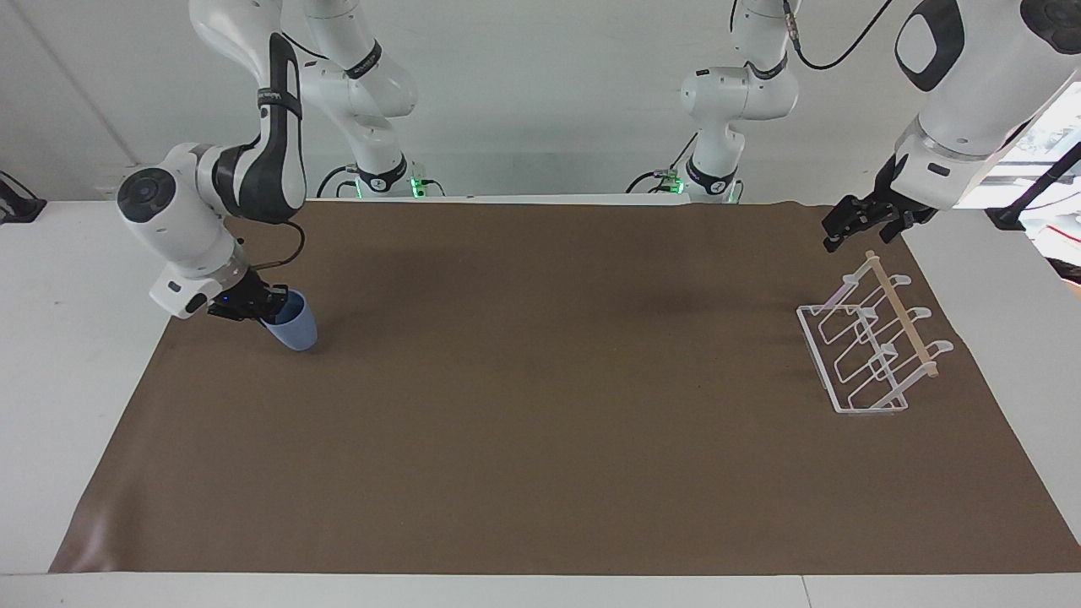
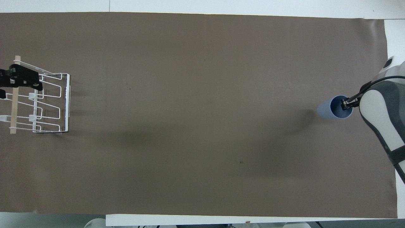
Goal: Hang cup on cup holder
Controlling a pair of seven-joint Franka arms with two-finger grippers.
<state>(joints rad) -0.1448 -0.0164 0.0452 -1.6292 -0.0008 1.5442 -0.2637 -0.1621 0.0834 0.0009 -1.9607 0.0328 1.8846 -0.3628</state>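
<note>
The light blue cup is at the right arm's end of the brown mat, tilted and lifted just off it. My right gripper is shut on its rim, one finger inside and one outside; the grip also shows in the overhead view on the cup. The white wire cup holder with its wooden rod stands at the left arm's end, and also shows in the overhead view. My left gripper hangs open and empty over the rack's end nearer the robots, apart from it.
The brown mat covers most of the white table. Nothing stands between the cup and the cup holder.
</note>
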